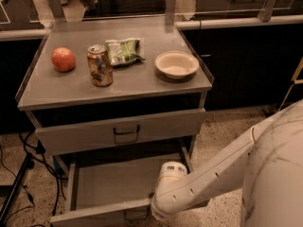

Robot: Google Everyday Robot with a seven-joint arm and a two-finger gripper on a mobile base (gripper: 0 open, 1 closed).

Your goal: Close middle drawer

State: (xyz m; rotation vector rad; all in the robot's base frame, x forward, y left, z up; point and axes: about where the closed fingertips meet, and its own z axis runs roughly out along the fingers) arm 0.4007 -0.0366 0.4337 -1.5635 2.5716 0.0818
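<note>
The middle drawer [113,186], 2nd front down, sits pulled way out. The arm [203,181] is parked right at its front lip, probably to shove it in. The gripper's hidden under the wrist, so can't tell its grip.

This looks like a robot test lab in a break room: a grey metal cabinet [142,82] carries an apple [63,59] and a can [100,65] on its surface. It stands on speckled floor [227,126], with loose cables [29,151] beside it and dark counters [246,65] behind. The pincer is hidden low at the middle drawer [118,186] front.
</note>
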